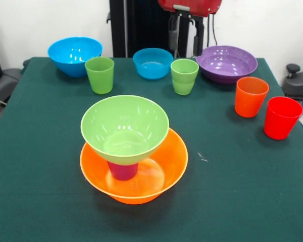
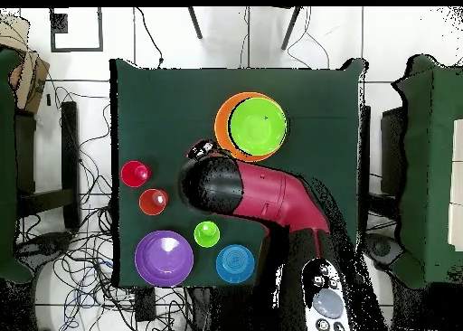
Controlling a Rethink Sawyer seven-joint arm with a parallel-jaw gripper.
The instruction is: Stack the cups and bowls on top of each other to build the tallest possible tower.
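From the front, a big blue bowl (image 1: 74,54) sits far left, then a green cup (image 1: 99,74). The tower (image 1: 129,151) stands in the near middle: orange bowl (image 1: 166,169), purple cup (image 1: 122,170), green bowl (image 1: 124,127). Further right come a small blue bowl (image 1: 152,62), second green cup (image 1: 184,76), purple bowl (image 1: 226,63), orange cup (image 1: 251,96), red cup (image 1: 281,117). The gripper (image 1: 189,30) is spread.

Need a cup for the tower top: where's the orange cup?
Front view: the orange cup stands at the right, between the purple bowl and the red cup.
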